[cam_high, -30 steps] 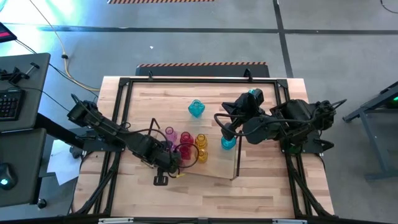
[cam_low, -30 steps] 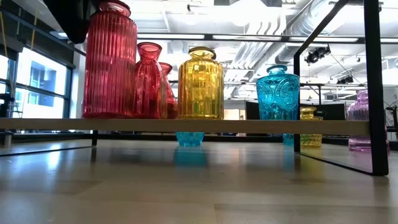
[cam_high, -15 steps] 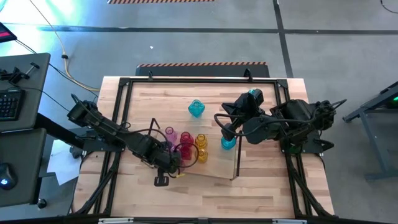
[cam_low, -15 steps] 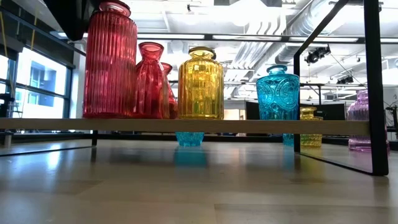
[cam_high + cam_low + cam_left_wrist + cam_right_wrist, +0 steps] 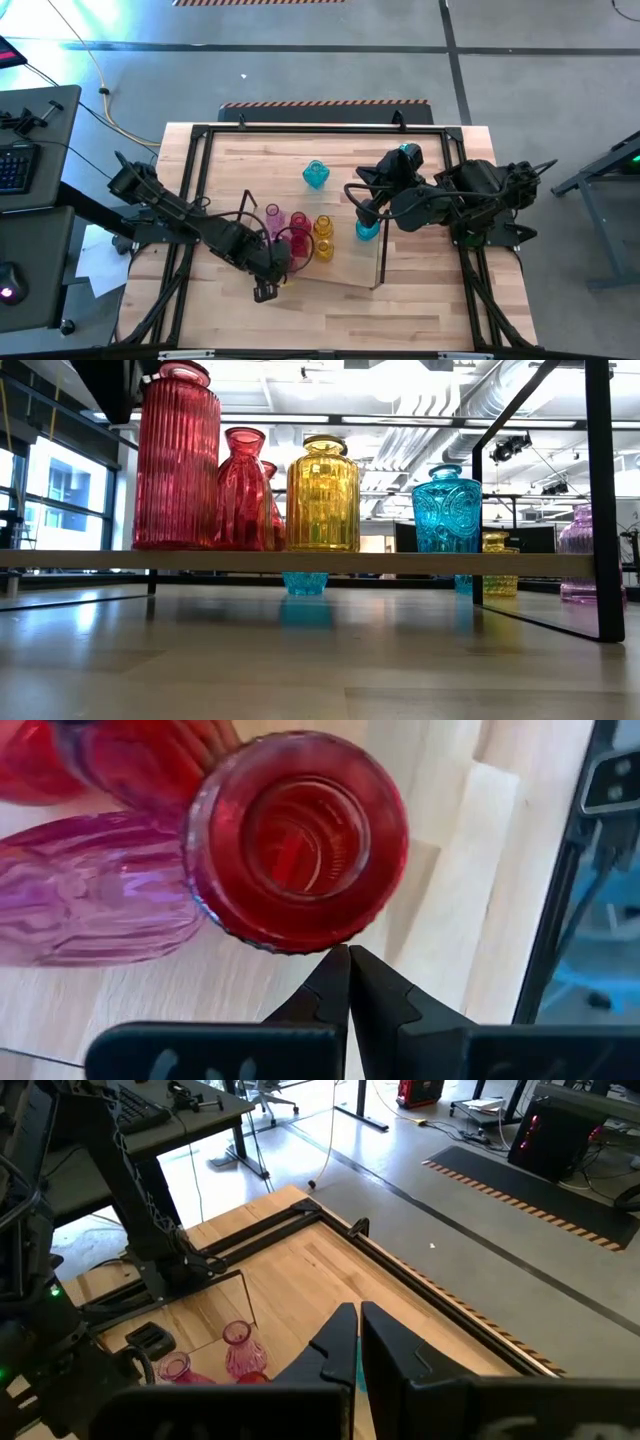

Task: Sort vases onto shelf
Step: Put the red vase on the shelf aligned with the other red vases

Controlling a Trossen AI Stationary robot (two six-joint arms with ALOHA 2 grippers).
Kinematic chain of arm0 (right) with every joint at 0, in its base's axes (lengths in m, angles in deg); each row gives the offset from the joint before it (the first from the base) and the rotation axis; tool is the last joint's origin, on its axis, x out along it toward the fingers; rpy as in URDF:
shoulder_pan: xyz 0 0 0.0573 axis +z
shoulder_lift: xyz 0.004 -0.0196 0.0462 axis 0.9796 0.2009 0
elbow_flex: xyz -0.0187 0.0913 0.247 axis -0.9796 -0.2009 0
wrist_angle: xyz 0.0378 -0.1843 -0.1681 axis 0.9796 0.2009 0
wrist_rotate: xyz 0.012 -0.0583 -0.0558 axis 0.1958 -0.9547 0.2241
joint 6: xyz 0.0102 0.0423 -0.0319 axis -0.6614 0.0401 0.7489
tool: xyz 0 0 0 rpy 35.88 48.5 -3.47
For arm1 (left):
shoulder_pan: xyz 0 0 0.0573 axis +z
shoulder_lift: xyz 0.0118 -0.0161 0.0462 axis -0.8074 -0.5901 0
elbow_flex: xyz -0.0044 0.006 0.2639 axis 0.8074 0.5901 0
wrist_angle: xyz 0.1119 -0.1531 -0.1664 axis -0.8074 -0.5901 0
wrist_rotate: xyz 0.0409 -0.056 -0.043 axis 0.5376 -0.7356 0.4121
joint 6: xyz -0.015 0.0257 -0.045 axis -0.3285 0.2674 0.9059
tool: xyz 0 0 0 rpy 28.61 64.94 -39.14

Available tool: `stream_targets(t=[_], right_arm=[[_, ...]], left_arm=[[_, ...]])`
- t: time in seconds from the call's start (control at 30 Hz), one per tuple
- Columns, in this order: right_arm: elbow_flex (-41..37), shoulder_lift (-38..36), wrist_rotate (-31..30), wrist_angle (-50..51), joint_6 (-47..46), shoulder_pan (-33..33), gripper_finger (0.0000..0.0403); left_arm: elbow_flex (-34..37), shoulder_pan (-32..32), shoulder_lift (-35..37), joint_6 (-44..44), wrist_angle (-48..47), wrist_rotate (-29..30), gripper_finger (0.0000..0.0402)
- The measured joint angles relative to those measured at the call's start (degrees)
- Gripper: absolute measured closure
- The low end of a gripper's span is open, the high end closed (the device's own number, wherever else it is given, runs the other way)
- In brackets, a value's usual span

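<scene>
The clear shelf (image 5: 350,268) lies on the table's near half, and its edge (image 5: 400,563) runs across the low view. On it stand pink vases (image 5: 272,213), red vases (image 5: 297,243), yellow vases (image 5: 323,226) and a cyan vase (image 5: 367,231). Another cyan vase (image 5: 316,175) stands on the bare table farther back. My left gripper (image 5: 282,260) (image 5: 349,955) is shut at the near-left side of a red vase (image 5: 297,840). My right gripper (image 5: 366,212) (image 5: 358,1312) is shut and hangs above the shelf's cyan vase (image 5: 447,510) without touching it. My left gripper has its shut fingertips (image 5: 338,960) against the outer wall of the red vase just under its rim (image 5: 318,946). The fingers slant down at it from the table's near-left side. The vase stands upright on the shelf, beside a pink vase (image 5: 95,905).
A black metal frame (image 5: 200,135) rims the wooden table. The shelf's dark end frames stand at its left (image 5: 247,198) and right (image 5: 598,500) ends. Bare wood lies along the near edge (image 5: 330,310) and the far left (image 5: 250,160).
My left gripper has moved a little toward the table's right, staying shut. The middle red vase on the shelf has slid slightly rightward in the low view and now covers more of the red vase behind it.
</scene>
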Motion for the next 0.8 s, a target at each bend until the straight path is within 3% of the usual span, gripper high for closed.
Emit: stream_targets(t=[0.4,0.8], right_arm=[[0.0,0.0,2.16,0.03,1.46,0.0,0.0403],[0.0,0.0,2.88,0.14,3.54,0.0,0.0403]], left_arm=[[0.02,-0.89,0.0,11.49,0.79,4.99,0.0401],[0.02,-1.85,0.0,13.49,6.52,5.73,0.0401]])
